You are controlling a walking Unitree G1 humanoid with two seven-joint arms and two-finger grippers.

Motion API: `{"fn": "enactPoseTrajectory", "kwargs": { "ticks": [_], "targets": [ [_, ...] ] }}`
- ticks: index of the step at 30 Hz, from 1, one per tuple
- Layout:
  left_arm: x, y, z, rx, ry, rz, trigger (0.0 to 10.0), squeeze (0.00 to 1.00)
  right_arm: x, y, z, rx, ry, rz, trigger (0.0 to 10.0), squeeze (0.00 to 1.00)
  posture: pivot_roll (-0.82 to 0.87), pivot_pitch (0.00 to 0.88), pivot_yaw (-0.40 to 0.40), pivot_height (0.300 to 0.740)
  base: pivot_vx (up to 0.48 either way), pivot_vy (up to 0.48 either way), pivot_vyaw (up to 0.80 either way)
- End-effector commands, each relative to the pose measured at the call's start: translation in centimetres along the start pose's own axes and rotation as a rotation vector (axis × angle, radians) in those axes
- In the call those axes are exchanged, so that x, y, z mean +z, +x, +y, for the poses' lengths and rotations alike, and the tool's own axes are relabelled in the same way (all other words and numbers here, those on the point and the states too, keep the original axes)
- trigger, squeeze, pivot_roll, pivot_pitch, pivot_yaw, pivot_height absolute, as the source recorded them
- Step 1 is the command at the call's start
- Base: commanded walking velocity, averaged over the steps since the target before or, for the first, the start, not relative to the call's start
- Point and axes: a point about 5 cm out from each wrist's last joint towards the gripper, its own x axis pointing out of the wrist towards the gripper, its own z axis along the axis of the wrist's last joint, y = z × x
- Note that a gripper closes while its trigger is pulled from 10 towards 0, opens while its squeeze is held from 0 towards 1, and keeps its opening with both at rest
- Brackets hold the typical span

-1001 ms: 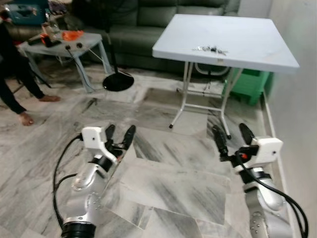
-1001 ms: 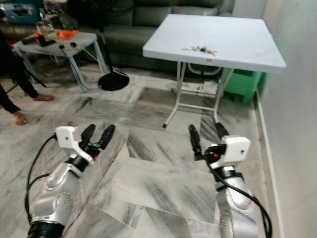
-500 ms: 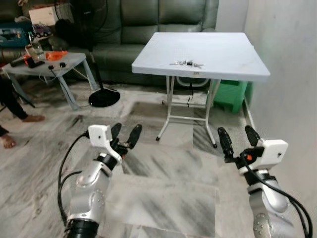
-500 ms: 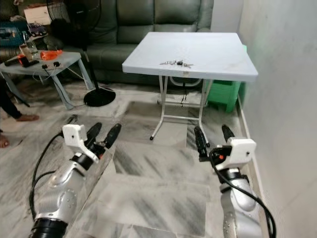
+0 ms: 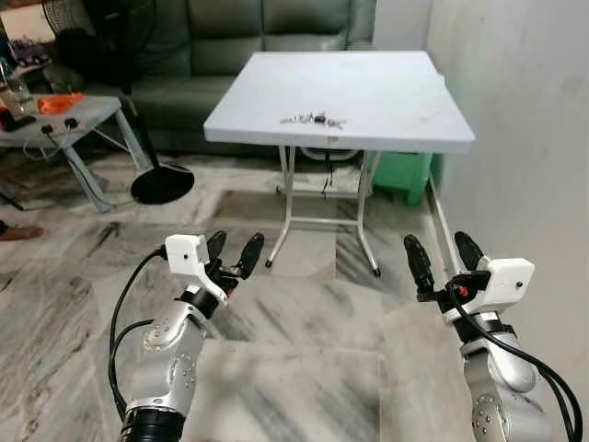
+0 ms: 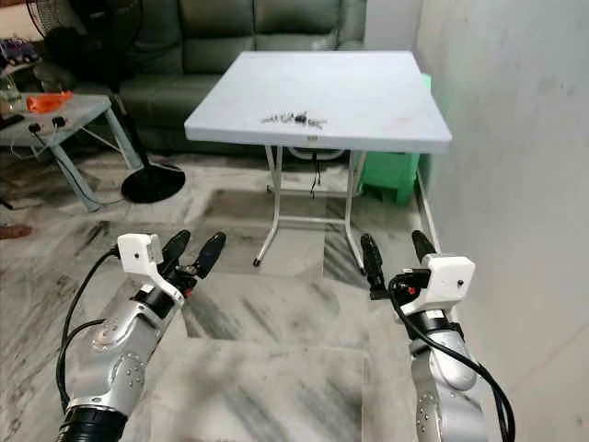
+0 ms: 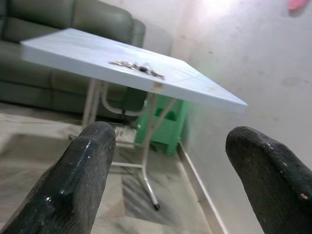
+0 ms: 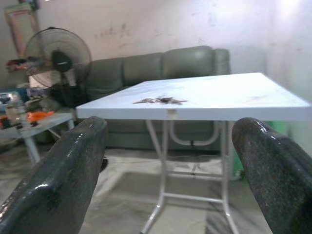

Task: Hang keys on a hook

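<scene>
A white folding table (image 5: 386, 101) stands against the pale wall (image 5: 525, 138), and everything else is placed from it. The bunch of keys (image 5: 313, 119) lies flat on the tabletop, close to the table's near edge and a little toward its left half, touching nothing else. No hook can be made out in these views.

Both arms are raised over the marble floor (image 5: 304, 313) in front of the table, well short of it. The left gripper (image 5: 232, 250) hangs before the table's left front corner, its two black fingers spread apart with nothing between them. The right gripper (image 5: 442, 255) hangs before the table's right front corner, near the wall, its fingers likewise parted and empty. Along the left wrist view the fingers (image 7: 78, 180) frame the table and the keys (image 7: 137, 67) on it; along the right wrist view the fingers (image 8: 63, 175) do the same, with the keys (image 8: 161, 100) between them in the distance.

Behind the table runs a dark green sofa (image 5: 248, 37). A green plastic stool or bin (image 5: 405, 175) sits under the table's right side by the wall. To the table's left stands a pedestal fan, its round black base (image 5: 162, 184) on the floor, and farther left a low grey side table (image 5: 64, 115) carrying an orange object (image 5: 57, 99) and small dark items. A person's bare foot (image 5: 17, 233) shows at the left edge of the floor.
</scene>
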Motion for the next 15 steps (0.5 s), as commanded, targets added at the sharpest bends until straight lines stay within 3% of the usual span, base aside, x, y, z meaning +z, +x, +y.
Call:
{"fn": "enactPoseTrajectory", "kwargs": {
  "ticks": [1,15],
  "targets": [
    [0.44,-0.18,0.75,0.023,0.022,-0.004,10.0,0.00,0.01,0.36,0.76,0.028,0.013,-0.005,10.0,0.00,-0.05,0.000,0.024,0.740,0.356,0.000,0.00],
    [0.42,-0.05,0.61,0.016,0.030,-0.002,10.0,0.00,-0.07,0.50,0.91,0.050,-0.035,0.008,10.0,0.00,-0.05,0.000,0.022,0.740,0.354,0.000,0.00]
  ]
}}
